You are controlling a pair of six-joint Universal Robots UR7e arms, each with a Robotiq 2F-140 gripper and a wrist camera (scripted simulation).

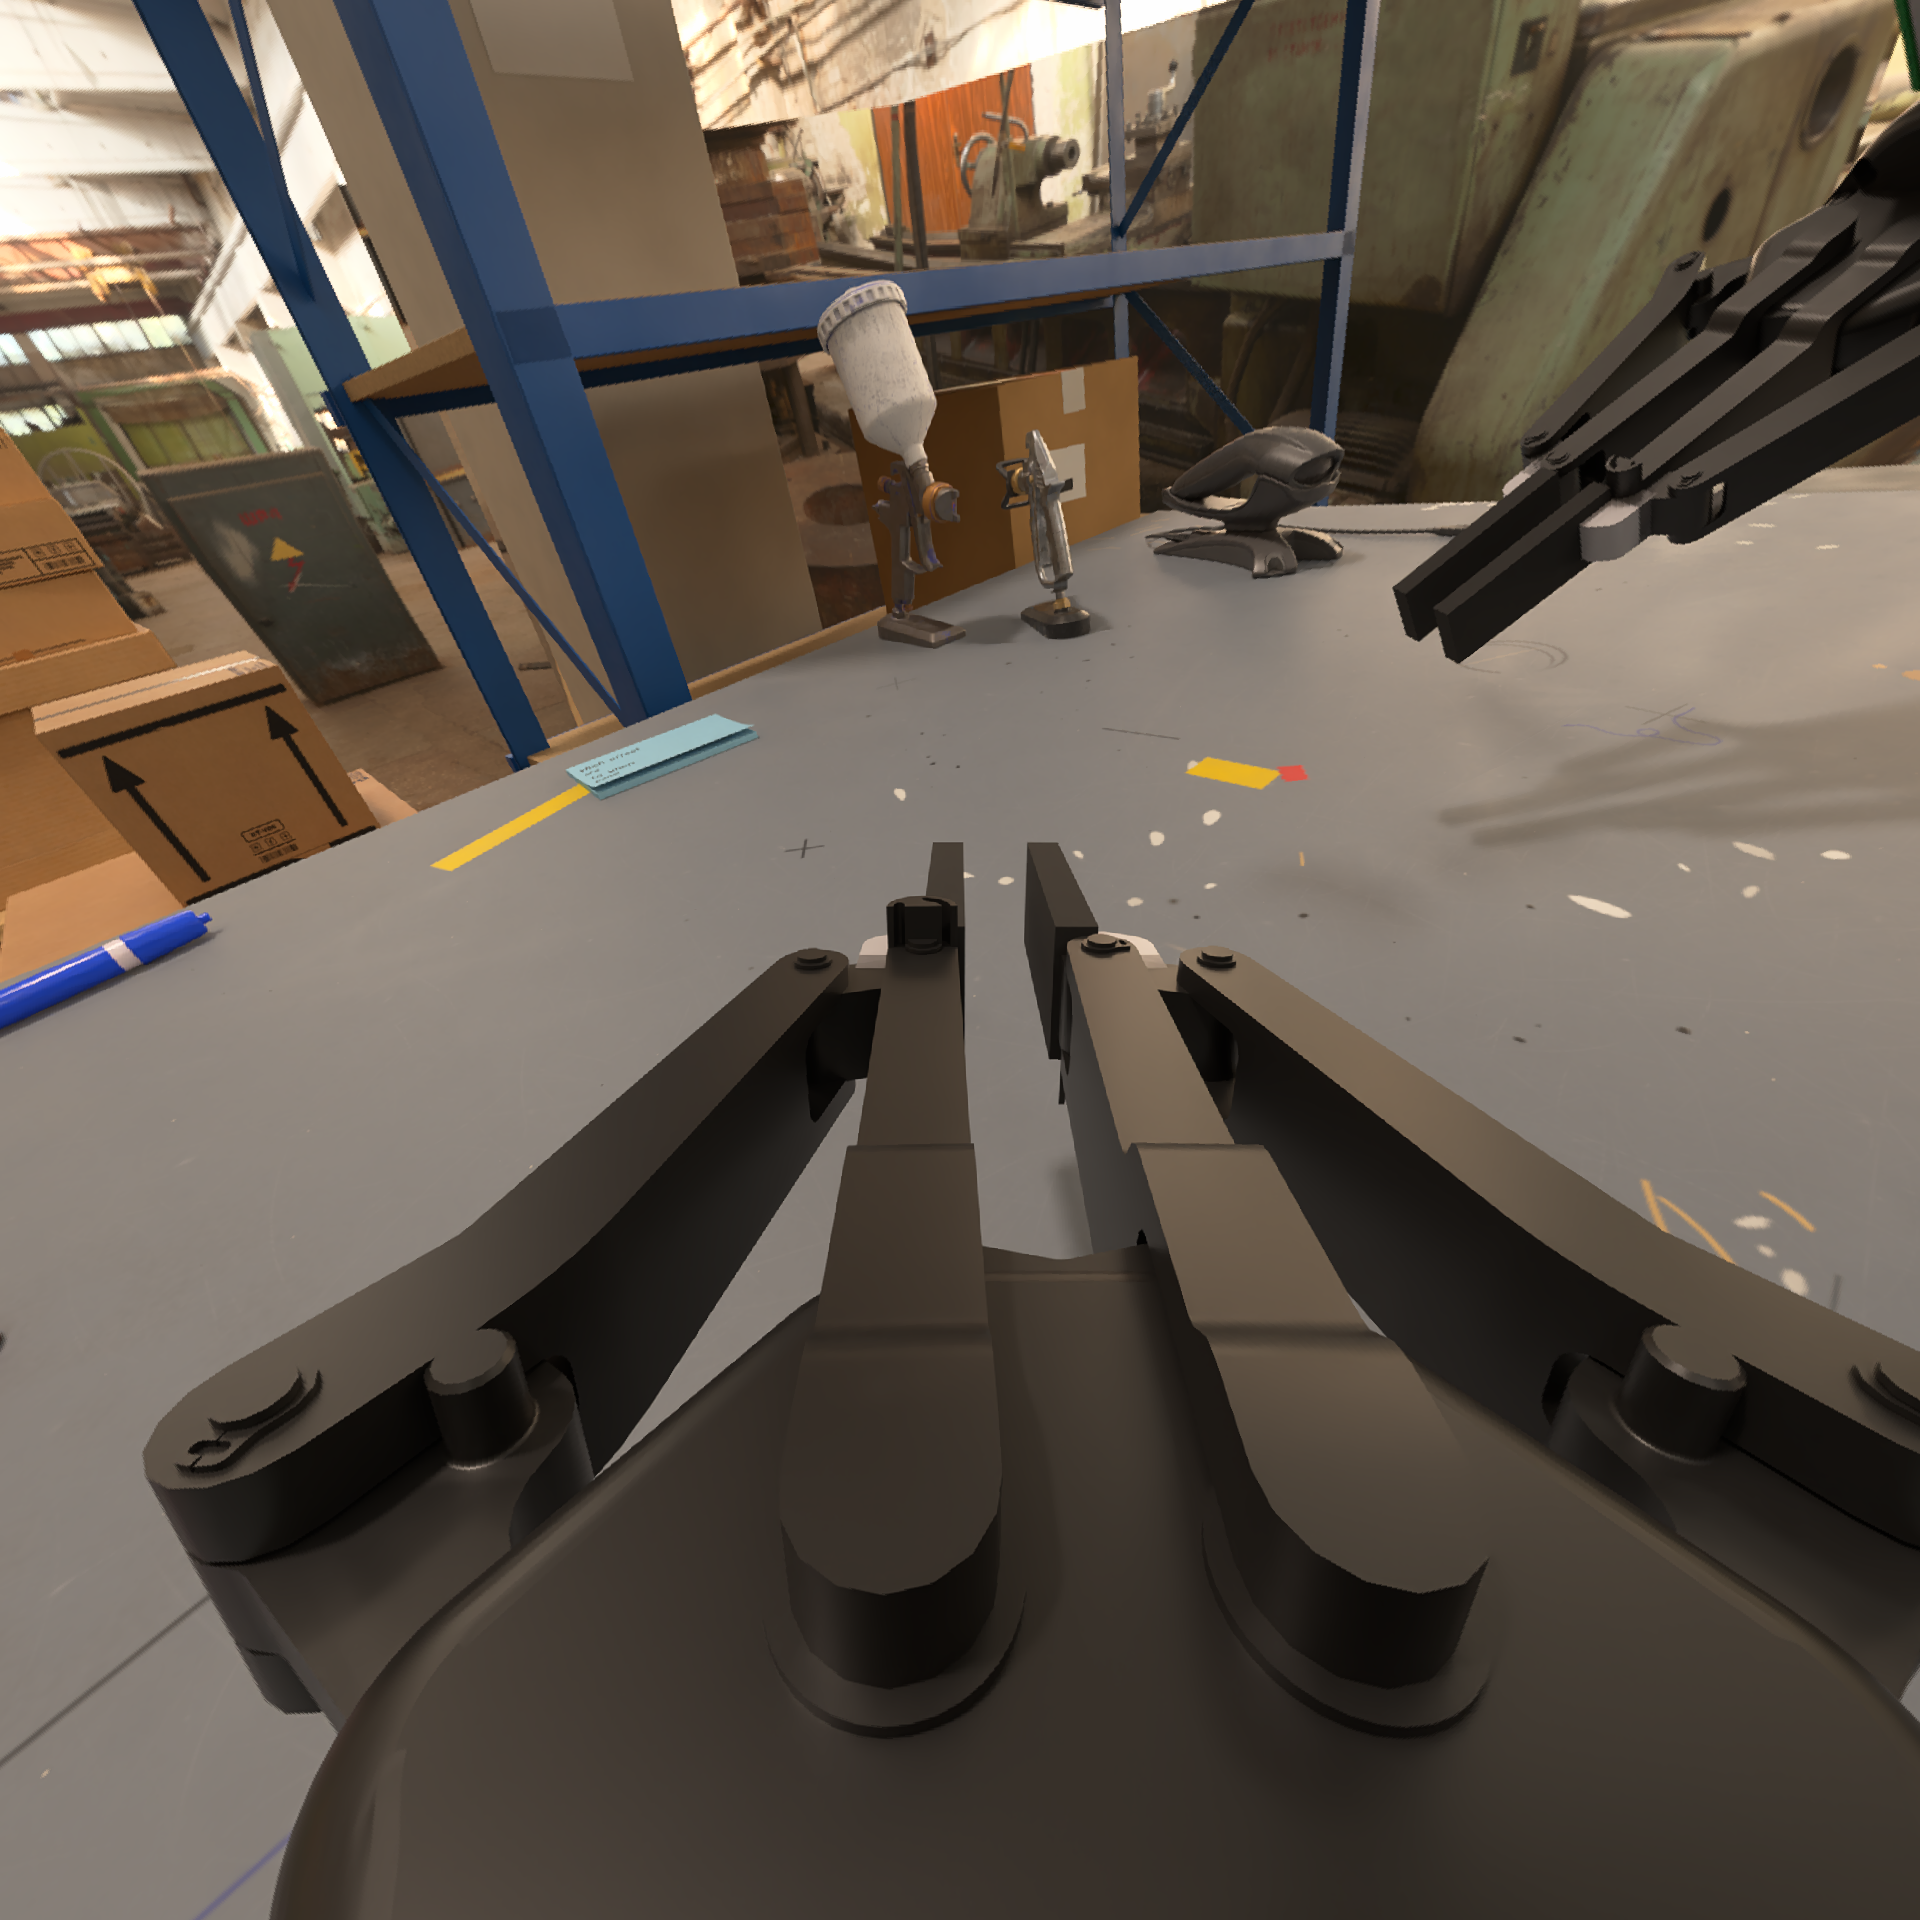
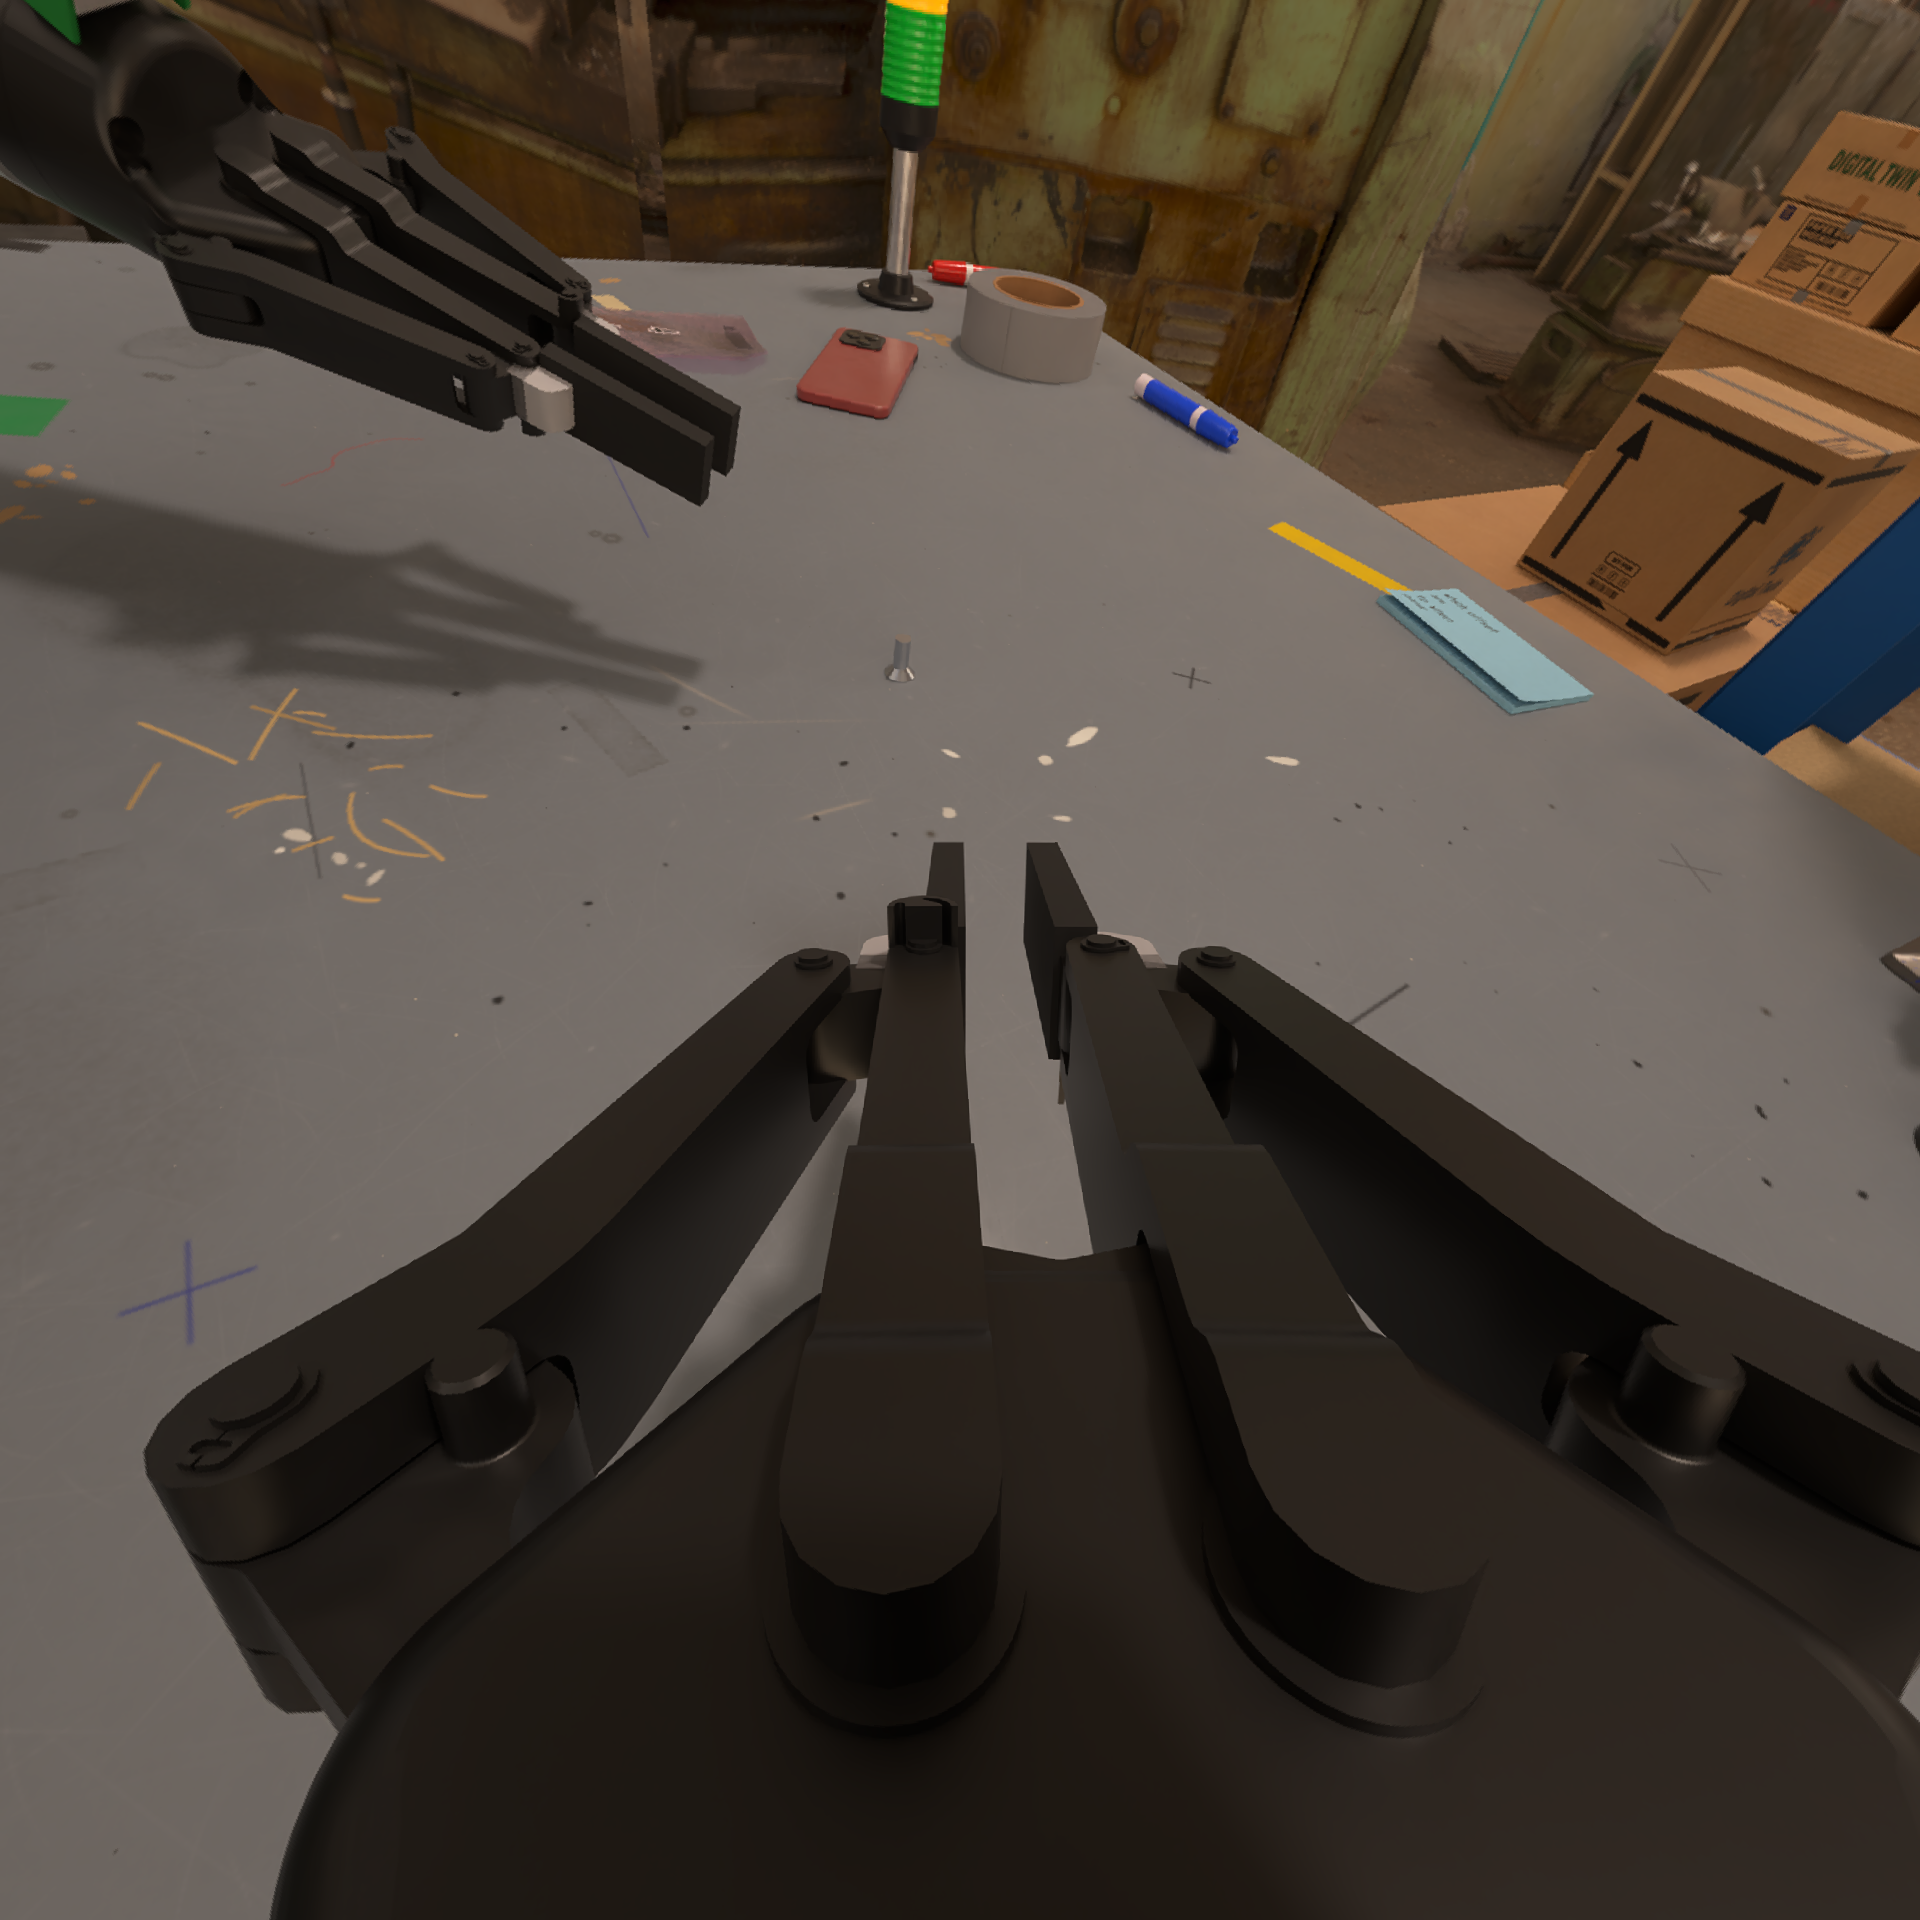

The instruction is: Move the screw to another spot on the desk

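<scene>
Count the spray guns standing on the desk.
2. The spray gun with the white cup stands near the desk's far edge, before the cardboard box. The smaller silver spray gun stands just right of it. The right wrist view shows none.

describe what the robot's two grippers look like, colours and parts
Both the left gripper and the right gripper are matte black to dark grey, built from long flat linkage bars joined by round pivot pins on a rounded body. Each ends in two slim rectangular black fingers, with a pale grey block behind them. A green patch marks one arm. No cables show.
</scene>
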